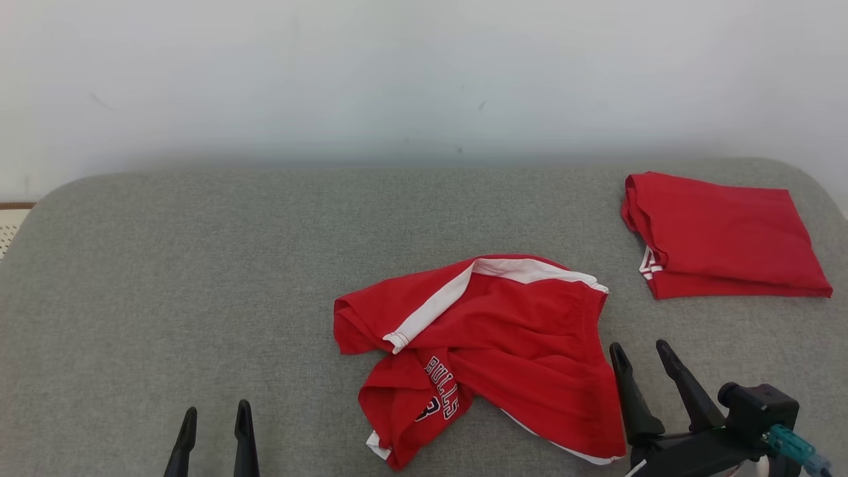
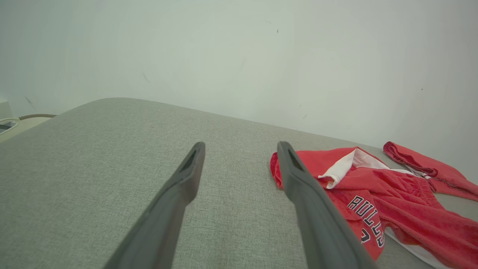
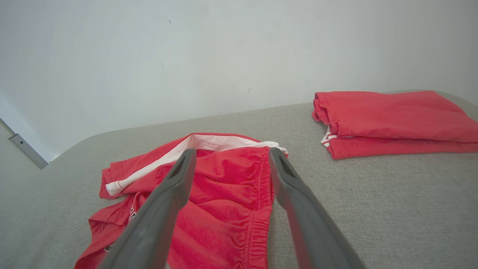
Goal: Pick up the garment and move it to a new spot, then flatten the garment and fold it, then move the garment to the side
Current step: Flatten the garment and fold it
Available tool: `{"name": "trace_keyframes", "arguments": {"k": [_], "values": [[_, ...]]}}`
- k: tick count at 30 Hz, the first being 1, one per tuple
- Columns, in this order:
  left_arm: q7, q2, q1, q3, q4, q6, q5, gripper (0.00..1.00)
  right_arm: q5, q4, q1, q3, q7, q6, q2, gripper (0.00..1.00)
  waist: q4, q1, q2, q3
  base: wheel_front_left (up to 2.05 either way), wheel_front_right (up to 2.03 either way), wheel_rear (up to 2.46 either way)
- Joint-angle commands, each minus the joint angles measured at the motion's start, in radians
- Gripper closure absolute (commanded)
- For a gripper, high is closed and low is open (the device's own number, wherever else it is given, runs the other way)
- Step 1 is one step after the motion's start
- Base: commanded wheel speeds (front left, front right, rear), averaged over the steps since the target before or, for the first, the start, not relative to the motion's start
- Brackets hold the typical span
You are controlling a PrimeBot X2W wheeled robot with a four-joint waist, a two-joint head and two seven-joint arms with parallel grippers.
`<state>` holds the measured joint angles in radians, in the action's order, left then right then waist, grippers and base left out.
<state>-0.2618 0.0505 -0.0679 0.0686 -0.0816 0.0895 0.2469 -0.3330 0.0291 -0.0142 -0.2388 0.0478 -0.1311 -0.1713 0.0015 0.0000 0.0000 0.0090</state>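
Observation:
The garment [image 1: 503,344] is a pair of red shorts with white side stripes and "BULLS" lettering, lying crumpled in the middle of the grey padded table [image 1: 199,278]. It also appears in the left wrist view [image 2: 392,198] and the right wrist view [image 3: 220,194]. My right gripper [image 1: 640,354] stands open just off the garment's right edge, nothing between its fingers. In its own view the right gripper [image 3: 231,158] hovers over the elastic waistband. My left gripper [image 1: 215,414] is open at the lower left, well apart from the cloth; in its own view the left gripper [image 2: 239,151] points over bare table.
A second red garment [image 1: 719,235] lies neatly folded at the table's far right, seen too in the right wrist view [image 3: 392,123]. A pale wall [image 1: 424,73] runs behind the table. The table's left half is bare grey fabric.

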Motion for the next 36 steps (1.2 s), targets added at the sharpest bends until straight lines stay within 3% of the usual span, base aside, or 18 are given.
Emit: {"name": "trace_keyframes", "arguments": {"k": [1, 10, 21, 31, 36], "values": [[-0.004, 0.001, -0.01, -0.001, -0.001, -0.002, -0.007, 0.0, 0.01, -0.002, 0.005, 0.001, 0.011, 0.001, 0.009, 0.0, -0.004, 0.0, 0.0, 0.002, 0.0, 0.0, 0.0], [-0.004, 0.001, 0.021, 0.037, 0.025, -0.029, -0.03, 0.0, 0.045, -0.033, -0.021, -0.008, 0.043, 0.001, 0.037, 0.0, -0.026, 0.0, 0.0, 0.019, 0.0, 0.0, 0.0], [-0.004, 0.001, 0.087, 0.185, 0.176, -0.123, -0.073, 0.0, 0.04, -0.052, -0.063, -0.033, 0.053, 0.001, 0.041, 0.0, -0.073, 0.0, 0.0, 0.063, 0.0, 0.0, 0.0], [-0.004, 0.002, 0.137, 0.287, 0.29, -0.148, -0.106, 0.0, 0.045, -0.065, -0.084, -0.041, 0.068, 0.001, 0.05, 0.0, -0.107, 0.0, 0.0, 0.101, 0.0, 0.0, 0.0], [-0.004, 0.003, 0.173, 0.292, 0.354, -0.147, -0.112, 0.0, 0.042, -0.075, -0.097, -0.051, 0.077, 0.001, 0.051, 0.0, -0.123, 0.0, 0.0, 0.112, 0.0, 0.0, 0.0]]}}
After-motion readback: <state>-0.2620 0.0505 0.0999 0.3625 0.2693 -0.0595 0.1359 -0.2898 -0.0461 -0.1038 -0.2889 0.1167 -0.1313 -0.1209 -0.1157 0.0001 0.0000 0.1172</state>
